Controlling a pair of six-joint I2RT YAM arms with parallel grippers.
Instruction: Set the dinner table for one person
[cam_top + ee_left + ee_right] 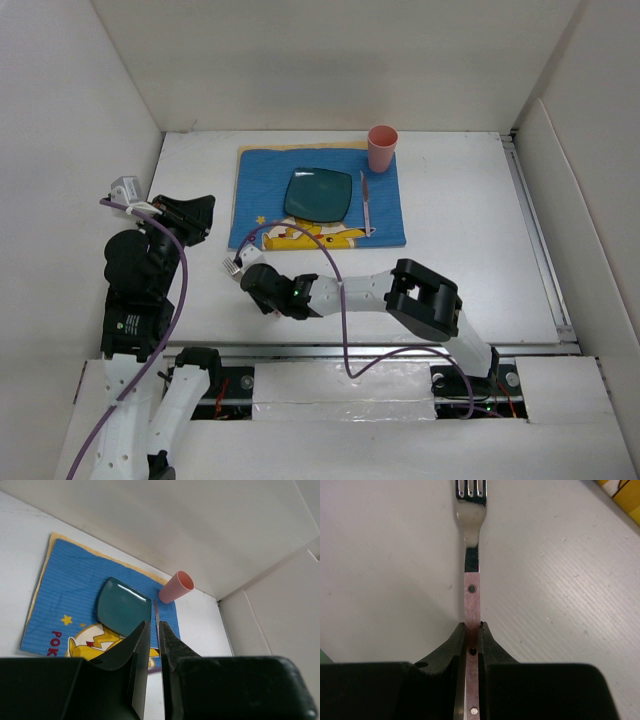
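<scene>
The white dinner table [470, 230] bears a blue placemat with a yellow cartoon figure [262, 172]. On the mat lie a dark green square plate [318, 193] and a knife [367, 200] right of it; a pink cup [382, 148] stands at its far right corner. My right gripper [247, 273] reaches left and is shut on the handle of a fork [471, 540], just above the bare table [560, 580] off the mat's near left corner. My left gripper [198, 216] is slightly open and empty, raised left of the mat; its view shows the plate [122, 607] and cup [176, 587].
White walls enclose the table on the left, back and right. A metal rail [540, 250] runs along the right edge. The right arm's forearm [360, 292] lies across the near part of the table, with a purple cable [345, 330] looping from it.
</scene>
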